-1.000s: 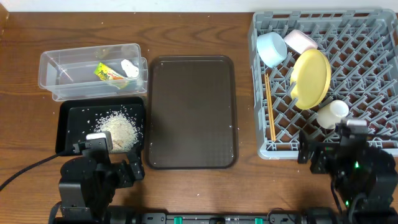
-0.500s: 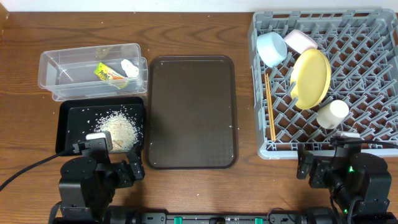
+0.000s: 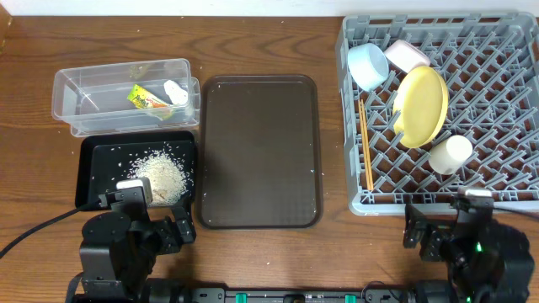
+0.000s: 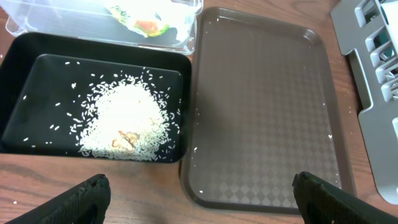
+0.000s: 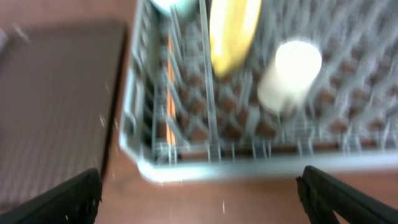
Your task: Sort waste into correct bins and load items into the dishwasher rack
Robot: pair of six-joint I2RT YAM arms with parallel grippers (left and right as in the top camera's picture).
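Observation:
The grey dishwasher rack (image 3: 497, 101) at the right holds the yellow plate (image 3: 424, 105), light blue bowl (image 3: 368, 65), pale pink bowl (image 3: 406, 55), pale cup (image 3: 449, 154) and chopsticks (image 3: 365, 145). The clear tub (image 3: 84, 105) holds the green-yellow wrapper (image 3: 145, 98) and white paper scrap (image 3: 175, 91). The black tray (image 3: 94, 172) holds the rice (image 3: 162, 175). My left gripper (image 4: 199, 199) is open and empty, well above the table in front of the black tray (image 4: 25, 81). My right gripper (image 5: 199, 196) is open and empty, in front of the rack's near edge (image 5: 261, 163); that view is blurred.
A large dark brown serving tray (image 3: 259, 151) lies in the middle, with a few stray rice grains on it (image 4: 261, 118). Both arm bases sit at the table's front edge.
My right arm has drawn back toward the front edge, away from the rack. The cup stays in the rack. The left arm has not moved.

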